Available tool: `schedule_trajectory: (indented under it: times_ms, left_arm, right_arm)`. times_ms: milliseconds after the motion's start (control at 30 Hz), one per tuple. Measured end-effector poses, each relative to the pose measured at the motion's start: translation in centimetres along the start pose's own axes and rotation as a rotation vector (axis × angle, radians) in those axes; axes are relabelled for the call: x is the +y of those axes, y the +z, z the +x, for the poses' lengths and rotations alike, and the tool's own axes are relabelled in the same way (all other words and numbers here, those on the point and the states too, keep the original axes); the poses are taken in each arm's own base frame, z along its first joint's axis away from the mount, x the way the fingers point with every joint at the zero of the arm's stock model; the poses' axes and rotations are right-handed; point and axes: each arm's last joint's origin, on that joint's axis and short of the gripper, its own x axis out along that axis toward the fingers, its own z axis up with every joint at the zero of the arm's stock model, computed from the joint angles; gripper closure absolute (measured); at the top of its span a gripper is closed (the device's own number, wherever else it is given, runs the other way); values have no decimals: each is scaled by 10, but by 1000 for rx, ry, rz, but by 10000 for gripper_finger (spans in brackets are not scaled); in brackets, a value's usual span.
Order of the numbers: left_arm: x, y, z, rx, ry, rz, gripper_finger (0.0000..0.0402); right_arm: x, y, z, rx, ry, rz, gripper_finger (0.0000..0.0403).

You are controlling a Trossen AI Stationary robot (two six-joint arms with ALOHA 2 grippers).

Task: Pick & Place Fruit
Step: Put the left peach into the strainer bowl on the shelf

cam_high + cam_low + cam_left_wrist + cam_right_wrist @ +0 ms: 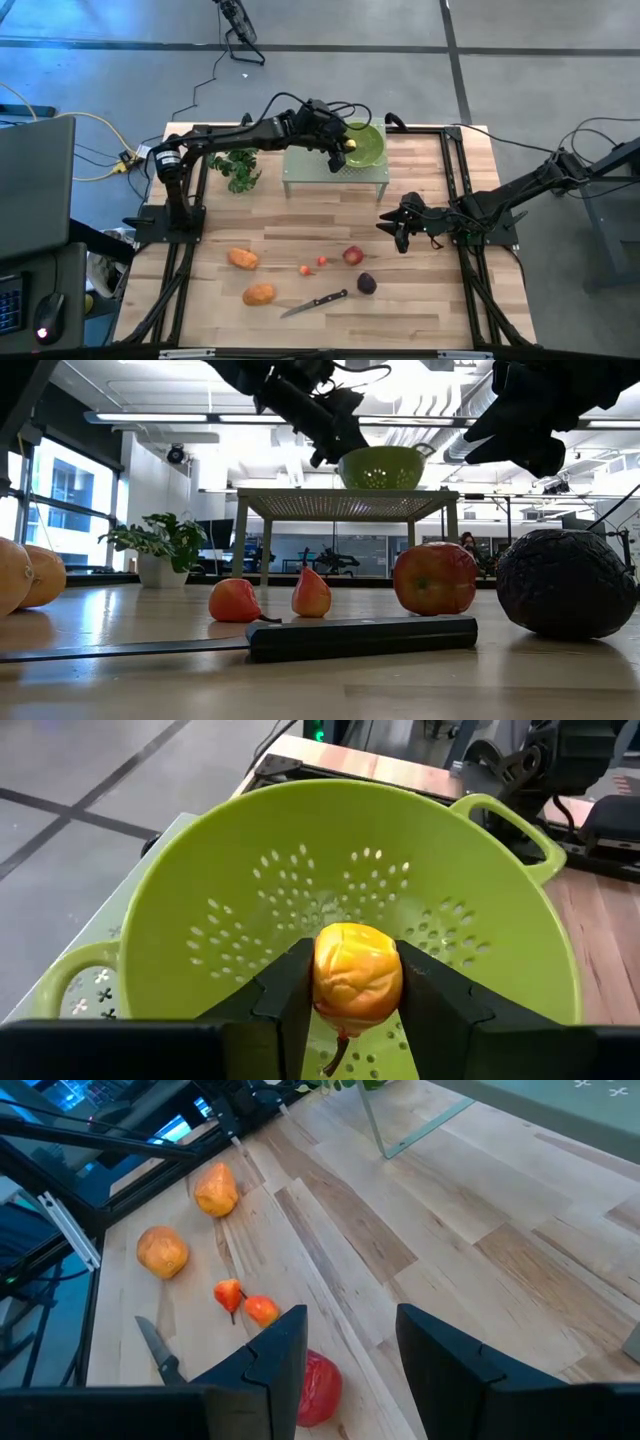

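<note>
1. Over the green colander (pixel 250 900) on the small raised stand (pixel 335 178), the left hand (pixel 357 995) holds a small yellow-orange fruit (pixel 357 975) between its 2 fingers (pixel 290 995); the grip looks narrow, with the fruit hanging above the colander's floor.
2. Near the worktop's (pixel 420 330) right side, the right hand (pixel 350 1350) waits partly open and empty, with the red round fruit (pixel 318 1388) just below it.
3. Waiting on the worktop are 2 orange ovals (pixel 243 259), 2 tiny fruits (pixel 313 266), the red one and a dark purple one (pixel 367 284), with a knife (pixel 315 303) close by.
4. Risk, as I judge it: a release from this height could make the fruit bounce on the hard, curved wall and roll; its short stem might also catch on a finger.
5. Another risk: the colander sits on a light stand, so a knock from the arm could shift it.
6. Materials: the colander is smooth, glossy plastic, pierced with holes and fitted with loop handles; the held fruit is waxy and slightly wrinkled; the purple fruit looks rough; the worktop is pale plank wood.
</note>
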Motion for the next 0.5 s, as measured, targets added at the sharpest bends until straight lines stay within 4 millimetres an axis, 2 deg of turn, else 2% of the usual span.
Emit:
schedule_trajectory:
  times_ms: [500]
  left_arm:
    - [0, 0, 0, 2, 0, 24, 265]
  right_arm:
    - [0, 0, 0, 0, 0, 0, 254]
